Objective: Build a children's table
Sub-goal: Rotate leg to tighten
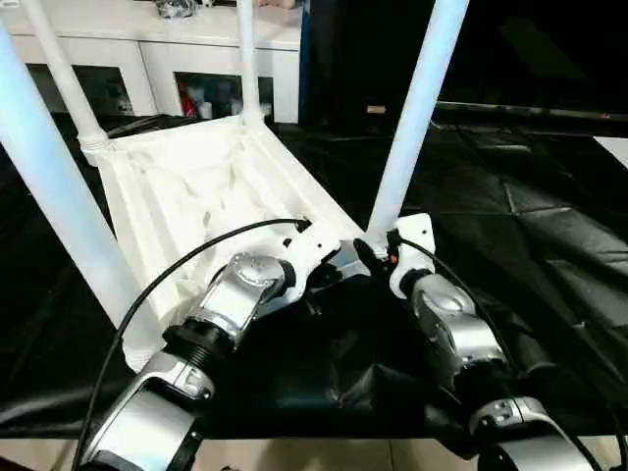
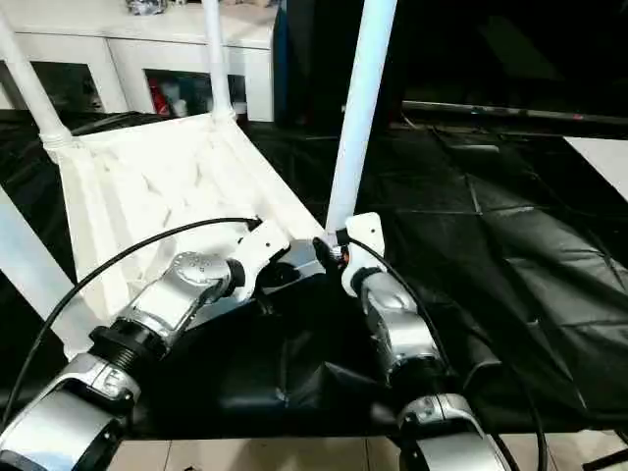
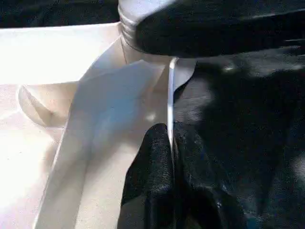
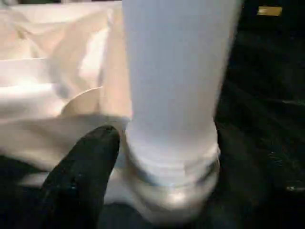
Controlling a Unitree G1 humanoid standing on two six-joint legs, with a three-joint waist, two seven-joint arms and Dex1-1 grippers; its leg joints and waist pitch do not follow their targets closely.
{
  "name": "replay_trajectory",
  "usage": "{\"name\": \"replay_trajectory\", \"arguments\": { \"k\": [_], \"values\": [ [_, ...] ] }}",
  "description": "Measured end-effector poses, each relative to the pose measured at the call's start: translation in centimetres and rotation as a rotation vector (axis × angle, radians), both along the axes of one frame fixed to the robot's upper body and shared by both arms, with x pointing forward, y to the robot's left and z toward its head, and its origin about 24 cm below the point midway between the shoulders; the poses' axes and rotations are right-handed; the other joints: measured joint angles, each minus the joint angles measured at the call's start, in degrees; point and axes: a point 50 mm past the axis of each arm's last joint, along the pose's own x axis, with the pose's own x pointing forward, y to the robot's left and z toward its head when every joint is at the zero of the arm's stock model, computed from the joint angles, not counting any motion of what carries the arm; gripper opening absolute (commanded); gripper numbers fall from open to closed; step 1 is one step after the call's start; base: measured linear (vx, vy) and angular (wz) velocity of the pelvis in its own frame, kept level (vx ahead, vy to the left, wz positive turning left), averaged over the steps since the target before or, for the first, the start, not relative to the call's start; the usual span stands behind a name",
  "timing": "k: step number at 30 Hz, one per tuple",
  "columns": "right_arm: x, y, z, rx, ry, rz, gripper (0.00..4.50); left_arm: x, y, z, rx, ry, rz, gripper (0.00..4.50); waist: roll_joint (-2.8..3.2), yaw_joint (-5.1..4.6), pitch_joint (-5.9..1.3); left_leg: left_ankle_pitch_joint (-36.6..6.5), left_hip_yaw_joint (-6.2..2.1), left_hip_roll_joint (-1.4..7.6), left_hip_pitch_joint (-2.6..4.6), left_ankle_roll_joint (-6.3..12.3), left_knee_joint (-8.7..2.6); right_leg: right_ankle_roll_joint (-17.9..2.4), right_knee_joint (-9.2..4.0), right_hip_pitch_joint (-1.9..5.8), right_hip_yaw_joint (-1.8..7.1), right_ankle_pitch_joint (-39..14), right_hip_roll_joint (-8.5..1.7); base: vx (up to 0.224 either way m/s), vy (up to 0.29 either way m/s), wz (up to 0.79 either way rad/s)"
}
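Children's table (image 1: 196,186): lying upside down on the black-draped tabletop (image 1: 530,226), left of centre, ribbed underside facing up.
Legs: all four are standing up out of the corner sockets: near-left (image 1: 49,196), far-left (image 1: 64,78), far-right (image 1: 247,59) and near-right (image 1: 417,118).
Progress: judging by that, the fitting is looking nearly done; the near-right leg is the one being attended to, and how deep it is sitting in its socket is not showing.
Left to do: probably seating that last leg firmly, then turning the table onto its feet.
Left tool (image 3: 169,143): pressed together, pinching the thin rim (image 3: 170,95) of the white top just beside the near-right socket, seemingly steadying it.
Right tool (image 1: 378,247): sitting at the base of the near-right leg; it is partly spread, not yet gripping.
Edges: the near-right corner is lying well back from the tabletop's near edge, with floor (image 1: 294,456) showing just beyond; a long pull toward the robot is risking an overhang.
Open room: bare black cloth is stretching wide to the right and far right, giving space for flipping.
Crowding: a white cabinet (image 1: 147,49) is standing behind the far legs, and a black cable (image 1: 196,255) is arching over the left forearm near the rim.
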Motion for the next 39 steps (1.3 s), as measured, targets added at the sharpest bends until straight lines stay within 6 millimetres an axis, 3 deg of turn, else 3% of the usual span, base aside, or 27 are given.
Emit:
{"name": "replay_trajectory", "arguments": {
  "k": [7,11,15,29,30,34,35,39],
  "values": [
    [-1.4,-2.3,1.1,-0.049,-0.013,0.336,3.97,-1.3,3.2,0.5,-0.003,0.012,-0.164,0.00,0.07,-0.15,-0.02,0.0,-0.42,0.03,-0.12,-0.02,-0.41,0.0,-0.03,-0.38,-0.34,0.0,0.11,0.000,0.000,0.00],
    [-2.6,-3.3,1.6,-0.070,0.007,0.506,3.97,-2.9,4.6,0.8,-0.032,0.064,-0.310,0.00,0.17,0.55,0.00,0.0,-0.47,0.04,-0.22,0.05,-0.51,-0.3,-0.04,-0.46,-0.44,-0.2,0.12,0.052,-0.007,0.02],
    [-3.2,-3.4,2.2,-0.090,0.017,0.644,3.97,-4.3,5.4,0.9,-0.045,0.121,-0.411,0.00,0.15,1.90,0.04,-0.1,-0.42,0.03,-0.32,0.47,-0.26,-0.4,-0.08,-0.54,-0.51,-0.2,0.01,0.000,0.000,0.00],
    [-3.8,-3.1,1.7,-0.132,0.067,0.763,3.97,-4.9,5.4,0.9,-0.049,0.155,-0.446,0.00,0.06,1.97,0.09,-0.3,-0.36,0.03,-0.27,0.21,-0.04,-0.4,0.01,-0.38,-0.50,-0.2,-0.09,0.000,0.000,0.00],
    [-3.6,-3.0,2.0,-0.134,0.060,0.767,3.72,-4.9,5.4,0.9,-0.050,0.156,-0.445,0.00,0.06,1.98,0.09,-0.3,-0.36,0.03,-0.27,0.21,-0.04,-0.4,0.02,-0.38,-0.50,-0.2,-0.09,0.000,0.000,0.00],
    [-3.6,-2.7,2.1,-0.127,0.053,0.779,3.49,-4.9,5.5,1.0,-0.050,0.158,-0.442,0.00,0.04,1.96,0.09,-0.3,-0.36,0.03,-0.27,0.22,-0.03,-0.4,0.02,-0.38,-0.51,-0.2,-0.09,0.000,0.000,0.00],
    [-3.6,-2.6,2.1,-0.124,0.052,0.780,3.23,-4.9,5.5,1.0,-0.050,0.159,-0.441,0.00,0.04,1.95,0.09,-0.3,-0.36,0.03,-0.27,0.22,-0.02,-0.4,0.02,-0.38,-0.51,-0.2,-0.09,0.000,0.000,0.00],
    [-3.6,-2.5,2.1,-0.120,0.053,0.786,3.04,-5.0,5.6,1.0,-0.051,0.163,-0.438,0.00,0.04,1.91,0.09,-0.3,-0.36,0.04,-0.27,0.22,-0.01,-0.4,0.03,-0.38,-0.51,-0.2,-0.09,0.000,0.000,0.00]
  ]
}}
